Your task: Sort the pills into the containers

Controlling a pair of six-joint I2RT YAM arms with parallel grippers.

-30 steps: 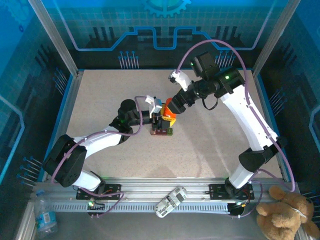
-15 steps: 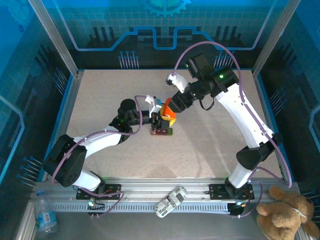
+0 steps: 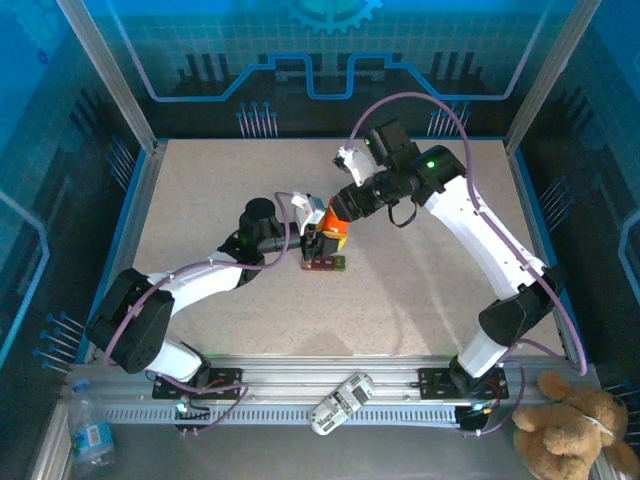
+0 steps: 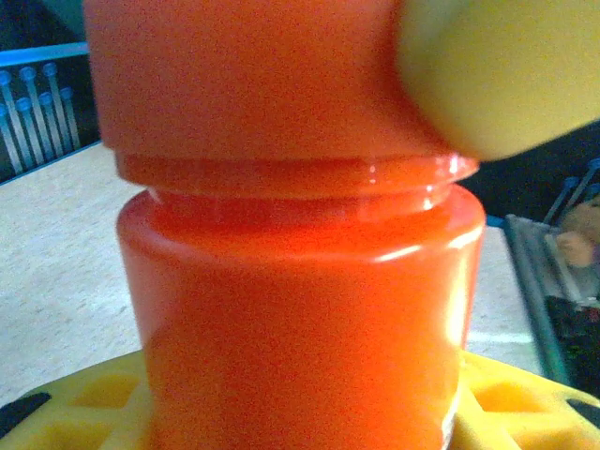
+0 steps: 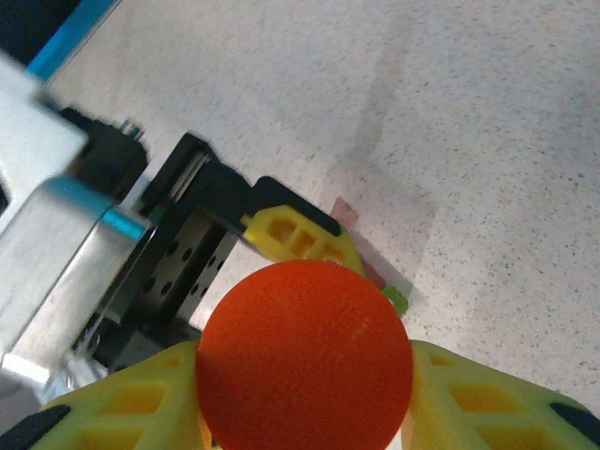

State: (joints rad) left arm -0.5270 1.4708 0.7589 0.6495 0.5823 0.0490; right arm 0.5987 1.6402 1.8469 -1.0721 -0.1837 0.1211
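Observation:
An orange pill bottle point(image 3: 335, 231) stands upright between the yellow fingers of my left gripper point(image 3: 320, 238), which is shut on its body point(image 4: 300, 309). My right gripper point(image 3: 340, 218) comes down from above. Its yellow fingers point(image 5: 112, 403) press both sides of the round orange cap point(image 5: 305, 354). The containers point(image 3: 324, 263), a dark red strip with a green end point(image 5: 396, 300), lie flat on the table just under the bottle. The pills are hidden.
The speckled beige table point(image 3: 420, 290) has raised blue-edged walls around it. A white remote-like device point(image 3: 340, 402) lies on the front rail, and a plush bear point(image 3: 572, 430) sits off the table at the front right.
My right gripper has moved left and down onto the bottle's cap, and its fingers have drawn in against it. The left gripper and the bottle have dipped a little.

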